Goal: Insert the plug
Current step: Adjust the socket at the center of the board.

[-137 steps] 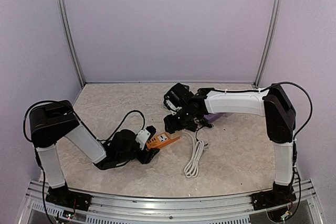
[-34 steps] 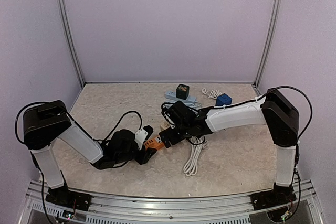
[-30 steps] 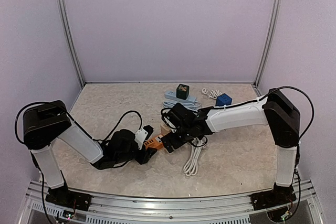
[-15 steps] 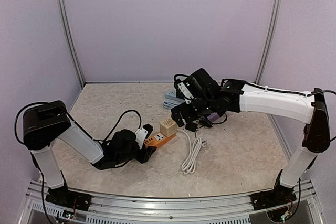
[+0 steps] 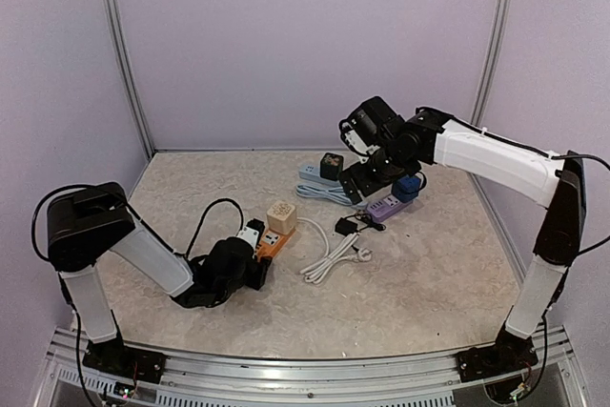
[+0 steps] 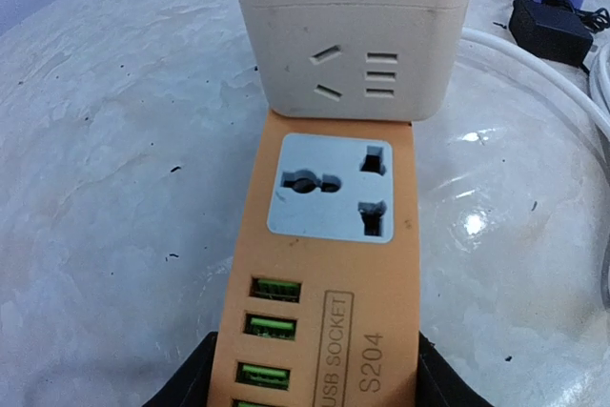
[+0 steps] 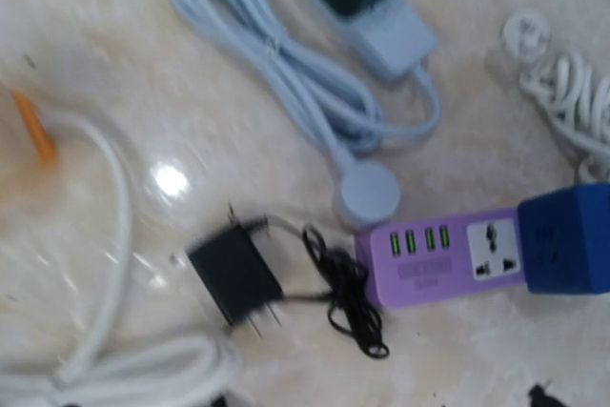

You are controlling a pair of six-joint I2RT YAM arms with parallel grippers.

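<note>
Orange power strip (image 6: 324, 331) cut off below, blue adapter (image 7: 567, 240) cropped at right edge, black plug (image 7: 233, 278) blurred

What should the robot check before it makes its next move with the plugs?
1. Left tool clamps the orange strip by its near end: ok.
2. White cube plug sits on the strip's far end: ok.
3. Cube plug pushed all the way in: cannot tell, its prongs are hidden.
4. Grey socket next to the cube is uncovered: ok.
5. Right tool is open and holds nothing: ok.
6. Black charger lies loose on the table, beside the purple strip and not plugged into it: ok.
</note>
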